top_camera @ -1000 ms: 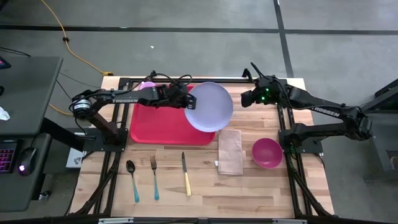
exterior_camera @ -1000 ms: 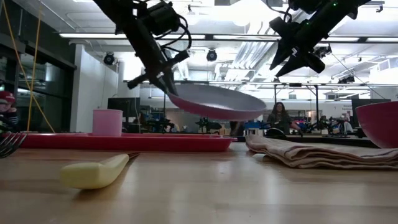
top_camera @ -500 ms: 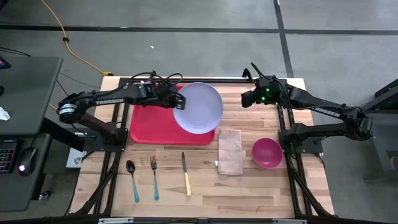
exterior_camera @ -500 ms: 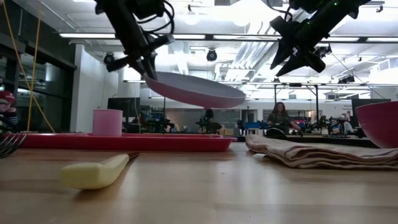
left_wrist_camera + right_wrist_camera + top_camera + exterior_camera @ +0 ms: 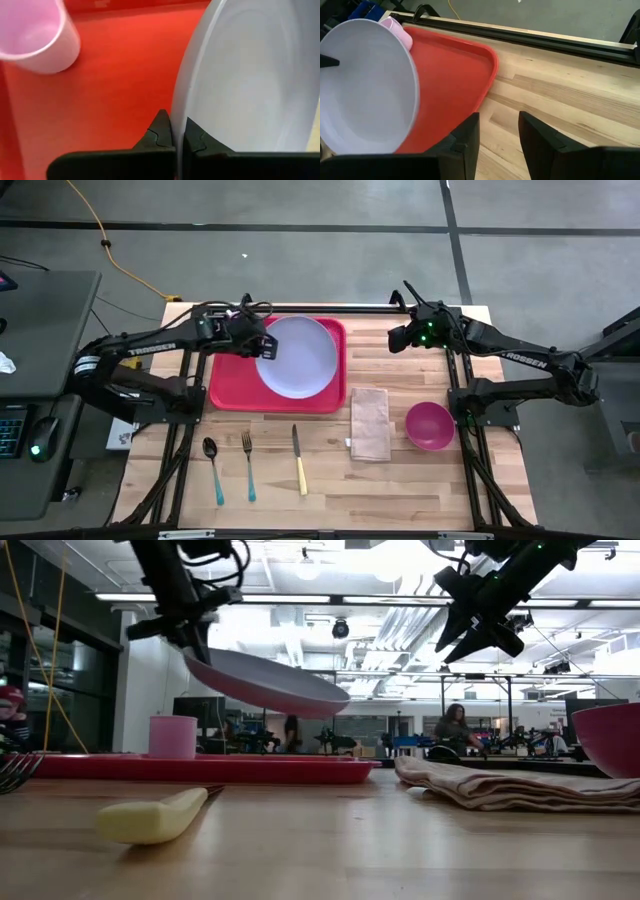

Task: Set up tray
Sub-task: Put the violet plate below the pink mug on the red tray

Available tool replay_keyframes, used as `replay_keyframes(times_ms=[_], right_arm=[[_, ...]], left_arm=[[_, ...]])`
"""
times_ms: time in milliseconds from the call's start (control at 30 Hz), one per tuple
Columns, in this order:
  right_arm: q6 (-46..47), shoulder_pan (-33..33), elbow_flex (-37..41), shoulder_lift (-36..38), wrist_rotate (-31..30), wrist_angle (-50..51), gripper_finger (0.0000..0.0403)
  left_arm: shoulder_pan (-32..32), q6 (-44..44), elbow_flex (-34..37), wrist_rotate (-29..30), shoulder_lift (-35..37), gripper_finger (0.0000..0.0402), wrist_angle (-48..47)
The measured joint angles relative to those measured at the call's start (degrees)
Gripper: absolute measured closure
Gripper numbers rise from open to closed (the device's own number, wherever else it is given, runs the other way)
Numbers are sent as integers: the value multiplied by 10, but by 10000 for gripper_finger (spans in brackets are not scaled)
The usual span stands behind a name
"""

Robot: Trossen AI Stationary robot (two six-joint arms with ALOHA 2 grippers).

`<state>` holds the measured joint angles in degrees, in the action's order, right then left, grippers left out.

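Above the tray (image 5: 225,385) | left gripper (image 5: 266,349) clamped on plate (image 5: 300,356) rim, plate tilted, airborne | right gripper (image 5: 396,338) parted, idle | risk: thin edge grip slips, plate drops, may knock cup (image 5: 173,736)

1. The tray (image 5: 228,385) lies on the far left part of the wooden table (image 5: 420,480); the lavender plate (image 5: 298,356) sits over its right half.
2. The left gripper (image 5: 262,347) is at the plate's left rim; its arm reaches in from the left.
3. The right gripper (image 5: 396,338) waits near the far edge, well apart from the tray.
4. Near the front lie a spoon (image 5: 213,467), a fork (image 5: 248,462) and a knife (image 5: 298,461); a folded napkin (image 5: 370,423) lies beside a magenta bowl (image 5: 430,425).
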<state>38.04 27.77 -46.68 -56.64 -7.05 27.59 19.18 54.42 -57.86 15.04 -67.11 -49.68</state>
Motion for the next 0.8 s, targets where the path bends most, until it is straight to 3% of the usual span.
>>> replay_keyframes(times_ms=[533, 800], right_arm=[[5, 0, 0, 0, 0, -10, 290], [7, 0, 0, 0, 0, -22, 290]], left_arm=[[0, 112, 138, 7, 178, 379, -25], [0, 149, 157, 0, 194, 379, -64]])
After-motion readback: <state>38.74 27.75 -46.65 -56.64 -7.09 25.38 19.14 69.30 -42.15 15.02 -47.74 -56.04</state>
